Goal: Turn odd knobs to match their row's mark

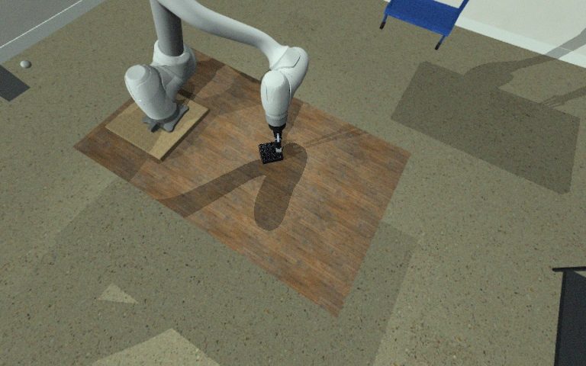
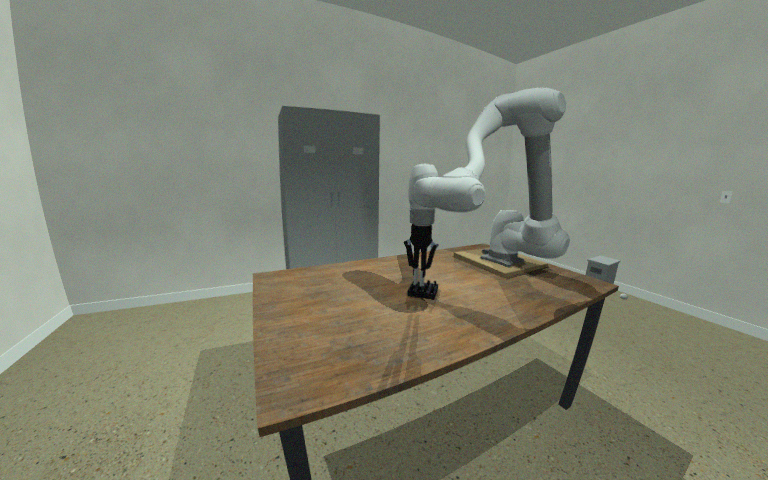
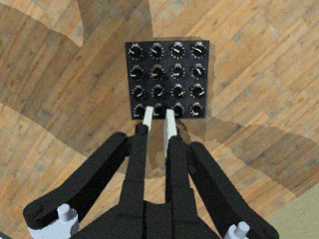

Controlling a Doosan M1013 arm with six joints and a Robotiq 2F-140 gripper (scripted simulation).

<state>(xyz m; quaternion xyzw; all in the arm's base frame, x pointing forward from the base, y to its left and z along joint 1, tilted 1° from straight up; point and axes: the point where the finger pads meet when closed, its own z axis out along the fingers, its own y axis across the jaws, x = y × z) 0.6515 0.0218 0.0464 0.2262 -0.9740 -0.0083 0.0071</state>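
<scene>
The black knob box [image 1: 268,154] [image 2: 425,292] [image 3: 169,76] stands on the wooden table [image 1: 310,224] [image 2: 339,339] with its sixteen knobs in four rows. My gripper [image 1: 278,149] [image 2: 417,284] [image 3: 159,118] hangs straight down over the edge of the box that lies nearest in the wrist view. Its two fingertips straddle the second knob from the left in that nearest row. The fingers stand a small way apart, on either side of the knob, and I see no squeeze on it. The knob itself is mostly visible between the tips. The printed names and white lines are too small to read.
The arm's base stands on a light plate [image 1: 155,125] [image 2: 498,264] at the table's far corner. A grey cabinet [image 2: 328,186] stands by the back wall. A blue cart [image 1: 423,14] and a small grey box [image 2: 602,267] stand on the floor beyond the table.
</scene>
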